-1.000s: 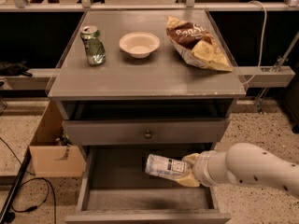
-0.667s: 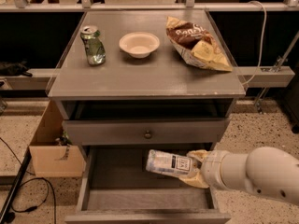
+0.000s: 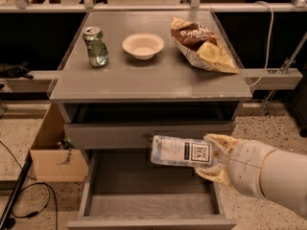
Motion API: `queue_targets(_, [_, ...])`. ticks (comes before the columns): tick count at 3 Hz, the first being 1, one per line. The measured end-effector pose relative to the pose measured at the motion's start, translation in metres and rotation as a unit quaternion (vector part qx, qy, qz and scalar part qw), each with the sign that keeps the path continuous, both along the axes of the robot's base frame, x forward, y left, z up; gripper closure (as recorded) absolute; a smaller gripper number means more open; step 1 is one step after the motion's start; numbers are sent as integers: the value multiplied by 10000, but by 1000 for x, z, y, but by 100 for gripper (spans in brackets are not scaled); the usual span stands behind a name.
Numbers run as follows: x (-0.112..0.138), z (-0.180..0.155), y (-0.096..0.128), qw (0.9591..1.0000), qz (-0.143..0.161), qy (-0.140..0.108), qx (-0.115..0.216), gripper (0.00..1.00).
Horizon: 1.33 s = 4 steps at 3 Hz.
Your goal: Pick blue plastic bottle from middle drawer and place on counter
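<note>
My gripper (image 3: 215, 157) is shut on the blue plastic bottle (image 3: 180, 152), which lies sideways with its dark label panel toward my fingers (image 3: 218, 142). I hold it in the air above the open middle drawer (image 3: 148, 198). The drawer's grey floor is bare. The counter (image 3: 144, 78) is the grey cabinet top, about level with the bottle. My white arm comes in from the lower right.
On the counter stand a dented green can (image 3: 96, 46) at the left, a white bowl (image 3: 143, 45) in the middle and a chip bag (image 3: 201, 46) at the right. A cardboard box (image 3: 52, 152) sits on the floor left of the cabinet.
My gripper has lifted the bottle up out of the drawer, from near its floor to about the level of the counter.
</note>
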State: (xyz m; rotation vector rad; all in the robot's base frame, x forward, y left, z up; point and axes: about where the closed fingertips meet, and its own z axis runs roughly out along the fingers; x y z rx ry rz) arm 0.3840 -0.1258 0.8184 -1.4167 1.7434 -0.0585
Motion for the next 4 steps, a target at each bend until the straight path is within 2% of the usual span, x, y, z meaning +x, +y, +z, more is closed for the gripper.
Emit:
queue_targets(1, [0,0,0,10000,0,0,0,100])
queue_targets(2, [24,15,11,9997,164,-160,-114,100])
queue_targets(3, [61,42,19,9980,380,-370,-332,100])
queue_targets(4, [98,73,28,9945,616,-566,-625,100])
